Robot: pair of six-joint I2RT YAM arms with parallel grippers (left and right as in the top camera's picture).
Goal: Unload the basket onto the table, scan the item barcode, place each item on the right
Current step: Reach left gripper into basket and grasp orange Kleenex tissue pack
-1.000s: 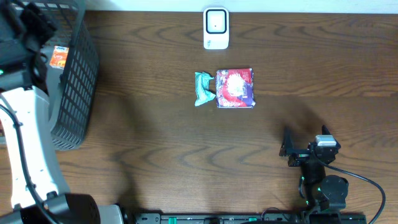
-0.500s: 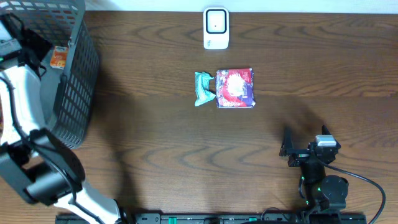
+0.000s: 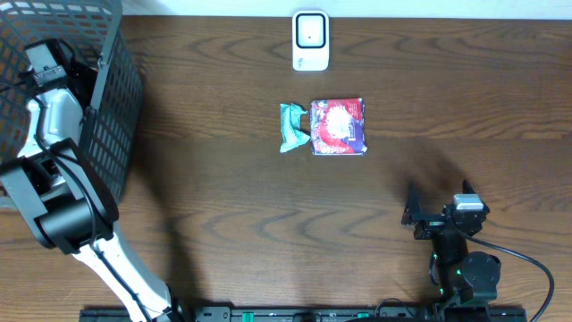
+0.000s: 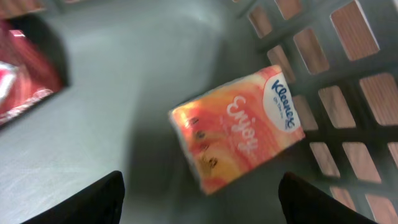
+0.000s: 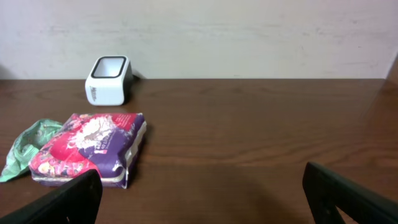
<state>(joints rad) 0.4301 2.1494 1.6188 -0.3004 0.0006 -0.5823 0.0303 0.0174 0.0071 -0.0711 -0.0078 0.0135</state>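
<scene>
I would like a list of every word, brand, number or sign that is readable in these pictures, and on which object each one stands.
"Kleenex": blue letters on a white badge at a corner of the orange tissue pack, which lies in the basket.
"Enjoy": white script across the same pack; blurred, so not certain.
Red and purple packet: print too small to read.
White scanner: faint lettering, too blurred to read.

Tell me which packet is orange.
The soft Kleenex tissue pack lying in the dark plastic mesh basket is orange. The flat packet on the wooden table is red and purple, and the crumpled wrapper beside it is green.
</scene>
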